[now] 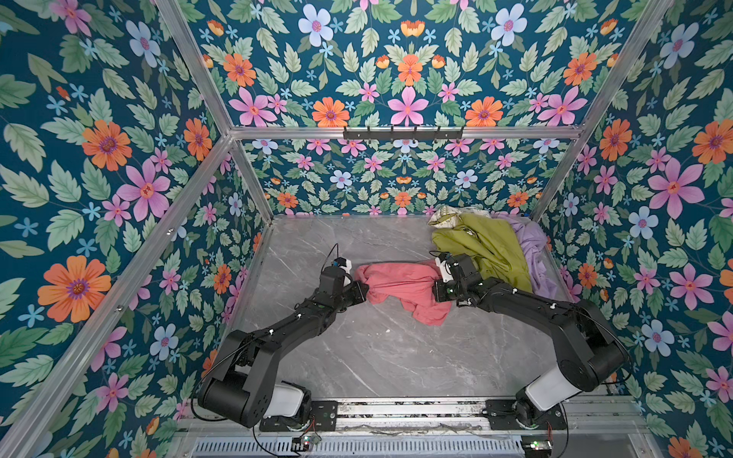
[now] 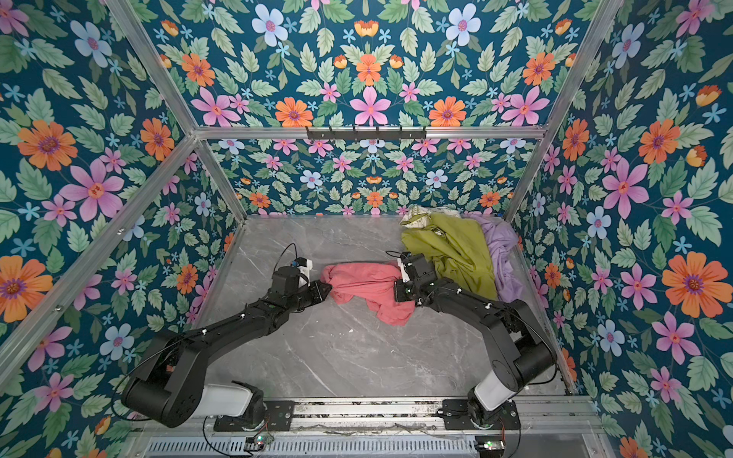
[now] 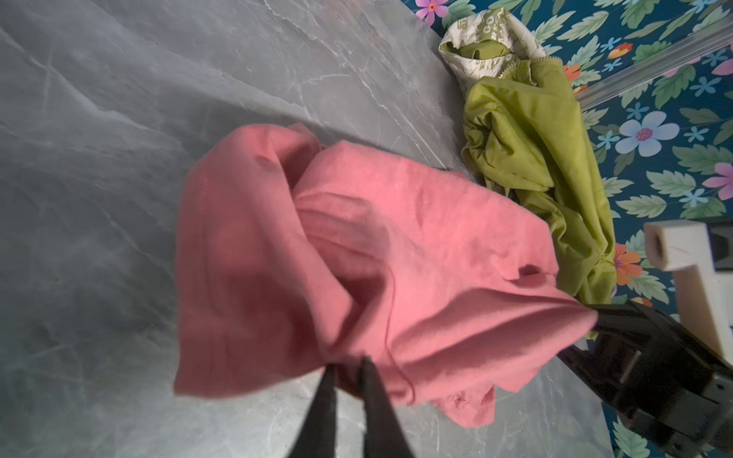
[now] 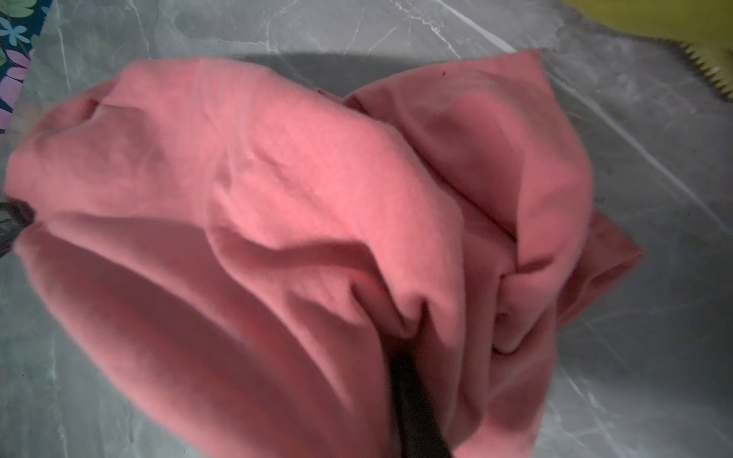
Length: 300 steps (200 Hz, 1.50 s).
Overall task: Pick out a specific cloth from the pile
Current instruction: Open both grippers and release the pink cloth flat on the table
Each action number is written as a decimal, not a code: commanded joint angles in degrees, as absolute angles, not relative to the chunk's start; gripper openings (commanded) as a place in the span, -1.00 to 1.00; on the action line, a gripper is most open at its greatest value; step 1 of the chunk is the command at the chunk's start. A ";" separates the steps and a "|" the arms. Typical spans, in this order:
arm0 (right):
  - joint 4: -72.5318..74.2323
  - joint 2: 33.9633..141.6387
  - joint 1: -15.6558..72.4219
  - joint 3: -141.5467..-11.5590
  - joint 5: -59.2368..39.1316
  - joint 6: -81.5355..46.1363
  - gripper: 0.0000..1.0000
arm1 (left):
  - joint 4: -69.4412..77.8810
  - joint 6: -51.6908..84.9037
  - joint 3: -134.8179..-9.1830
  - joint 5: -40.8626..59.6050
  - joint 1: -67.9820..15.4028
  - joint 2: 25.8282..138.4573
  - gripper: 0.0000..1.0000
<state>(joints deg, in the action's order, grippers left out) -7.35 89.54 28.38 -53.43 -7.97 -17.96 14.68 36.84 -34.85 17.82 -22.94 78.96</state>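
Below, grey veined tabletop [image 1: 357, 357] — floral walls [image 1: 99, 178] around — cloth [image 1: 400, 285] perhaps touching.

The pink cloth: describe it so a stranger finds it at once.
On the grey table, look between the left arm and right arm. The pink cloth is bunched there, left of the pile in the far right corner. It alone is plain salmon; its neighbours are olive, lilac and cream.
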 commanded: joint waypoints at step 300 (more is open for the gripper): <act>-15.27 110.00 33.93 -80.05 -21.36 -29.42 0.99 | 8.39 30.44 -35.90 11.29 -17.33 61.04 0.84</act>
<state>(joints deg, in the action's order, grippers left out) -10.61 115.37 34.17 -79.55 -26.22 -33.89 8.93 33.19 -36.51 13.72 -17.89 62.85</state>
